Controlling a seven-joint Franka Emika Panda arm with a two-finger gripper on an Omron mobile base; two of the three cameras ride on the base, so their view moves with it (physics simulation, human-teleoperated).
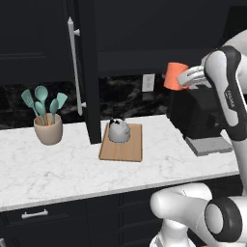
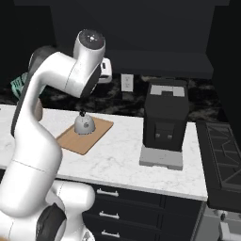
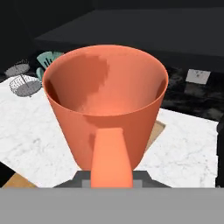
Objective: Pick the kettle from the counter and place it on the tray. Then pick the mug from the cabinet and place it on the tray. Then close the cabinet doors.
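Now we carry the mug (image 3: 105, 109) high above the counter (image 1: 58, 169).
Our gripper (image 1: 189, 77) clamps its handle; a careless descent could knock the kettle (image 1: 118, 130) off the tray (image 1: 130, 152).

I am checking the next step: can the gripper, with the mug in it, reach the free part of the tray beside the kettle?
Probably yes. The gripper holds the mug in the air above the counter, right of the tray. The kettle sits at its back; the front looks free.
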